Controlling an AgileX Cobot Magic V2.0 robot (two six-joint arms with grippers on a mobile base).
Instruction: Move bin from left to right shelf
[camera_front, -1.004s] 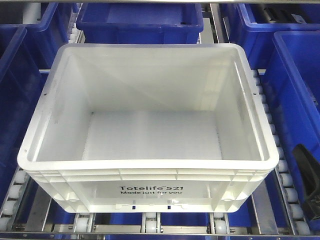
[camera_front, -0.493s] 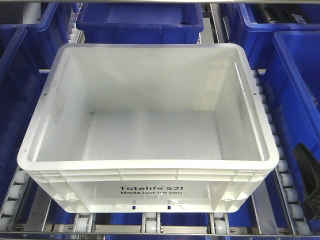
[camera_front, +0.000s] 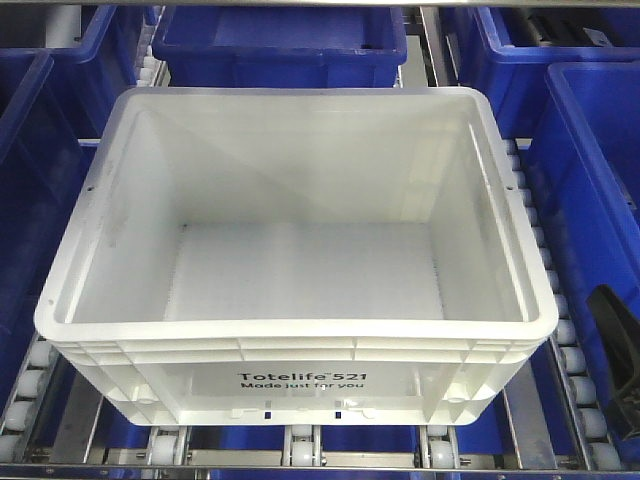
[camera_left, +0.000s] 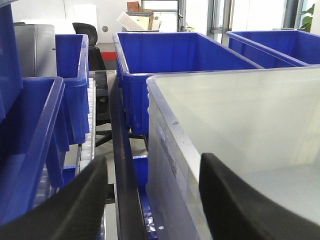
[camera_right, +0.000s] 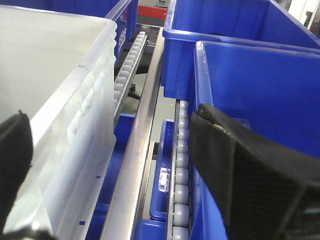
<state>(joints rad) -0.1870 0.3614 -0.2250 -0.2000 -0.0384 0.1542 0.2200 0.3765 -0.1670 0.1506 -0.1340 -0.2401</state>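
Both wrist views, perhaps, show end effectors short of the bin's (camera_front: 300, 330) walls.

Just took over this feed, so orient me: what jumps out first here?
The big white bin printed "Totelife 521" fills the middle of the front view, empty, sitting on roller rails. Dark blue bins crowd it behind and on both sides. Each wrist view shows an open tool short of a side rim of the bin: left tool, right tool.

I see dark blue bins (camera_front: 280, 45) on roller-track shelving (camera_right: 179, 165) with metal rails (camera_right: 137, 150). Behind, in my left wrist view: a black office chair (camera_left: 86, 31), stacked cardboard boxes (camera_left: 140, 14), bright windows (camera_left: 250, 15).
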